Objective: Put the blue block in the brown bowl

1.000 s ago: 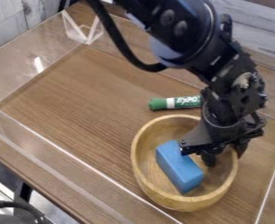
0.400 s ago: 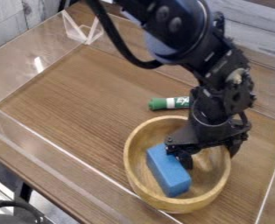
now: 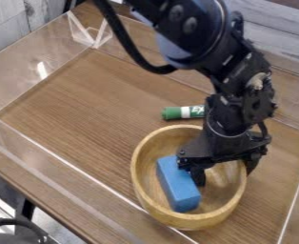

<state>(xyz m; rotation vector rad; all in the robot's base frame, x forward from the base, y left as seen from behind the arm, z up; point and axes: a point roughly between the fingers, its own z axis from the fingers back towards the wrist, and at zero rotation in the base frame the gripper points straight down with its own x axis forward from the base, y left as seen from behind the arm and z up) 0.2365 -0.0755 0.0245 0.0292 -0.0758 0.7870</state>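
Observation:
The blue block lies flat on the floor of the brown bowl, toward its left side. My gripper straddles the bowl's right rim, open, with dark fingers spread and only the rim between them. The left finger is close to the block's upper right end; whether they touch I cannot tell. The bowl sits at the front right of the wooden table.
A green-and-white marker lies just behind the bowl, partly hidden by my arm. Clear acrylic walls ring the wooden table. The table's front edge runs close to the bowl.
The blue block moved slightly left along with the bowl. The bowl shifted slightly left. The gripper moved a little left.

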